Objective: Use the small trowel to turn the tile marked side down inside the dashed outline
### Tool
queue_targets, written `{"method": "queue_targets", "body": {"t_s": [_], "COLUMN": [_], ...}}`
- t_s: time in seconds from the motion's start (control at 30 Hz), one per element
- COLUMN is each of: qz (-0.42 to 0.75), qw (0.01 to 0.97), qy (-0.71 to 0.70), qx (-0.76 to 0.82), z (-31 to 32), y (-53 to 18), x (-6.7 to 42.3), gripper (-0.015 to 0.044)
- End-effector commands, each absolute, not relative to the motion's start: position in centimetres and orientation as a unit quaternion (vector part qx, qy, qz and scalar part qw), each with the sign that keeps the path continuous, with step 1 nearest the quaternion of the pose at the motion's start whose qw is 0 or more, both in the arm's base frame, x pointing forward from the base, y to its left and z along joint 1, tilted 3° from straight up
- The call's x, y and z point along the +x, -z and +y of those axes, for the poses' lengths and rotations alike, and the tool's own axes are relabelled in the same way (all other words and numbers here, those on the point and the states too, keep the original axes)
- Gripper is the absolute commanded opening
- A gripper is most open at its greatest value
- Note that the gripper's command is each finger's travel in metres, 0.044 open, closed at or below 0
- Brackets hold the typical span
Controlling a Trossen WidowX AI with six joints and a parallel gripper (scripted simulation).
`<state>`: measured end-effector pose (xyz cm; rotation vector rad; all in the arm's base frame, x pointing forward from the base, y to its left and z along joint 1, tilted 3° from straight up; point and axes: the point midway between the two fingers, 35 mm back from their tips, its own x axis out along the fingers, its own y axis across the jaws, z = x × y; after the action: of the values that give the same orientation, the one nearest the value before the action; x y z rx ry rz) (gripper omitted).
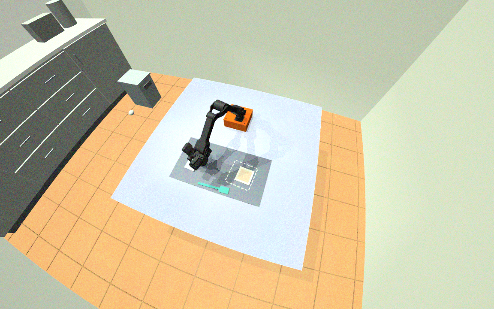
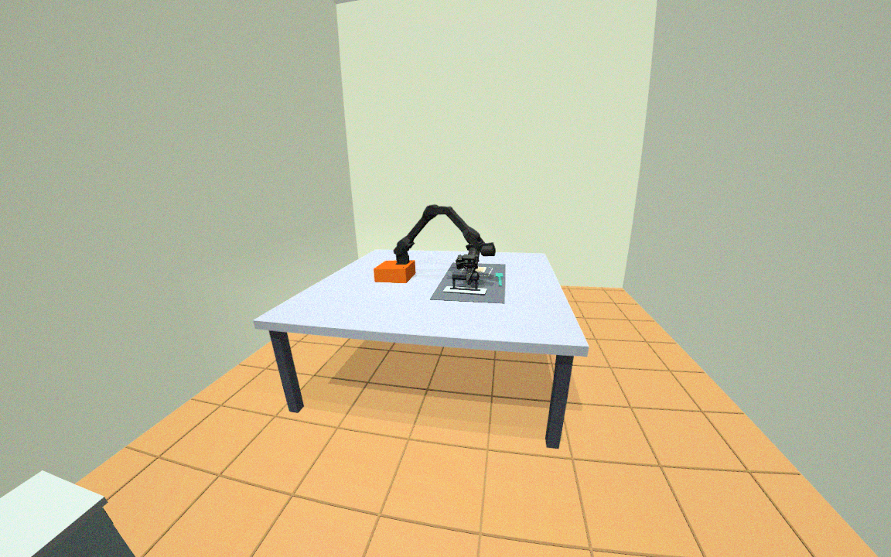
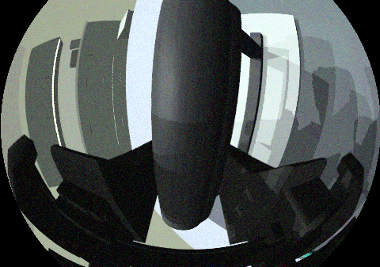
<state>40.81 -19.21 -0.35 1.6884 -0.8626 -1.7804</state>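
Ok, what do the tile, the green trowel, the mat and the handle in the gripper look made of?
Tile: pale beige, matt square slab; ceramic or stone, hard to say. Trowel: even teal, no shine; probably plastic. Mat: thin dark grey sheet, matt; perhaps rubber. Handle held in the gripper: dark grey, rounded, soft sheen; plastic or rubber.
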Motion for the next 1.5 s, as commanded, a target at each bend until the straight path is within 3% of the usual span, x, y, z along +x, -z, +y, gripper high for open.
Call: {"method": "queue_targets", "body": {"t_s": [0.0,0.1,0.5,1.23,1.47], "qz": [-0.325,-0.325,-0.325,-0.32,-0.316], "qw": [0.268,0.268,0.268,0.267,0.269], "qy": [0.656,0.656,0.656,0.652,0.653], "qx": [0.626,0.626,0.626,0.633,0.633], "z": [-19.3,-19.3,-19.3,-14.7,-14.0], "y": [0.7,0.9,0.9,-3.1,-11.4], "x": [40.9,40.9,40.9,41.1,36.2], "gripper": [0.0,0.0,0.03,0.03,0.03]}}
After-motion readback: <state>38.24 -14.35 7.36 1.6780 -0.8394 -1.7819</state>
